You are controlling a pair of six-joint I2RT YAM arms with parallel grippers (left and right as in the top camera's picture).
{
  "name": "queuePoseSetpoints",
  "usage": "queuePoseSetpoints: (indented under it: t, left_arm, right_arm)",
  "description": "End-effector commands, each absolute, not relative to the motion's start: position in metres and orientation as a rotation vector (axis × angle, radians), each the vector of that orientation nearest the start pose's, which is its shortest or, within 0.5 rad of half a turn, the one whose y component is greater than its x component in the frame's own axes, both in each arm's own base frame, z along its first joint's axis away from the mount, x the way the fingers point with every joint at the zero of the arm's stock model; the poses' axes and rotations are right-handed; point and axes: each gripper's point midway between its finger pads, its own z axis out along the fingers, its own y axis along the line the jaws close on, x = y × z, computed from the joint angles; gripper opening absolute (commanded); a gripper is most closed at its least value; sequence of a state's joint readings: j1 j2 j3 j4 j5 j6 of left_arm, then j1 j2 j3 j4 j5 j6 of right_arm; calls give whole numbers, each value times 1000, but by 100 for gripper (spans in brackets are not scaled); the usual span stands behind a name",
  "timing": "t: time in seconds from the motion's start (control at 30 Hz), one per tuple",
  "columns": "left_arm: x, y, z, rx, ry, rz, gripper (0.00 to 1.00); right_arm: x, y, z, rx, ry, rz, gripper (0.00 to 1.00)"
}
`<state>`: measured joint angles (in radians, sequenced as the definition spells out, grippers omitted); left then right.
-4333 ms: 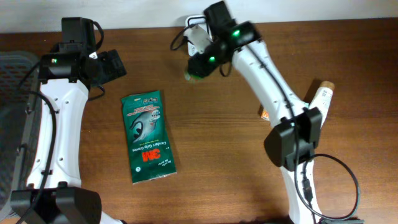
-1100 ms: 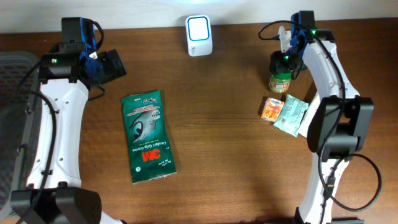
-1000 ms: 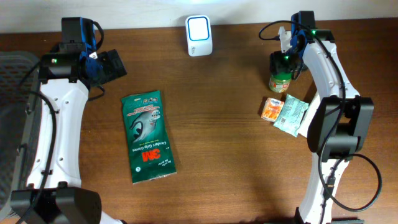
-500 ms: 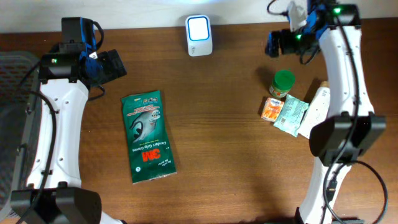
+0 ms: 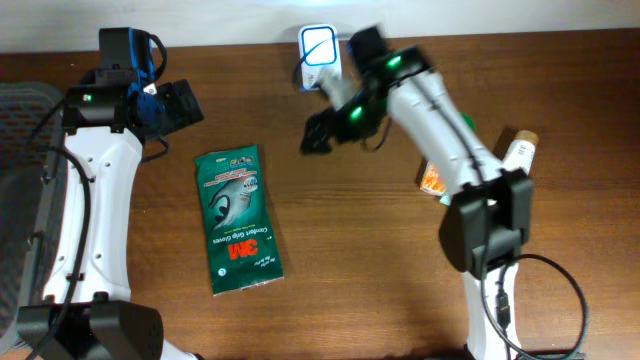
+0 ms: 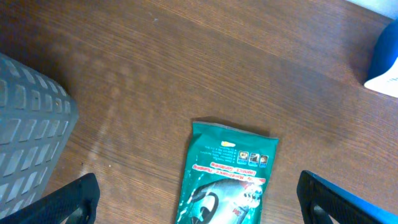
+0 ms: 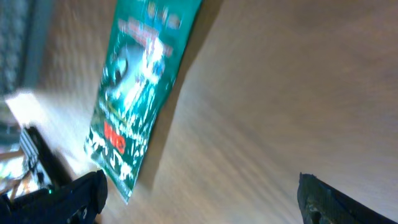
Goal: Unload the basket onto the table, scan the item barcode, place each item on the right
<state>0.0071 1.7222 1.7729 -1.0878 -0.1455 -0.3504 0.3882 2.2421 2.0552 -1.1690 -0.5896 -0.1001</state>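
Note:
A green 3M packet [image 5: 238, 220] lies flat on the brown table, left of centre. The white barcode scanner [image 5: 320, 43] stands at the back edge. My right gripper [image 5: 316, 134] hangs open and empty over bare wood between the scanner and the packet. In the blurred right wrist view the packet [image 7: 142, 90] lies off to the upper left, ahead of the right gripper [image 7: 202, 196]. My left gripper [image 5: 185, 105] hovers open behind the packet. The left wrist view shows the packet [image 6: 227, 177] just ahead of the left gripper [image 6: 199, 196].
A grey basket [image 5: 18, 150] stands at the left edge and also shows in the left wrist view as the basket [image 6: 28, 137]. An orange packet [image 5: 429, 180] and a white bottle [image 5: 516, 155] lie at the right, partly under the right arm.
My right gripper opened and let go of the green-capped jar at the right. The arm then lifted and swung left to the table's middle. The left arm has not moved.

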Motion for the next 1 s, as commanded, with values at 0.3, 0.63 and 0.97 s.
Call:
queuePoseSetpoints:
  t: [0.3, 0.63, 0.97]
  left_arm:
    - [427, 29, 242, -493, 2531, 65, 99]
    - [427, 29, 242, -493, 2531, 65, 99]
    - [427, 29, 242, -493, 2531, 65, 99]
  right_arm:
    - [357, 339, 34, -550, 2939, 970, 90]
    - [331, 392, 9, -572, 2867, 956, 89]
    - [328, 378, -54, -391, 2972, 570, 62]
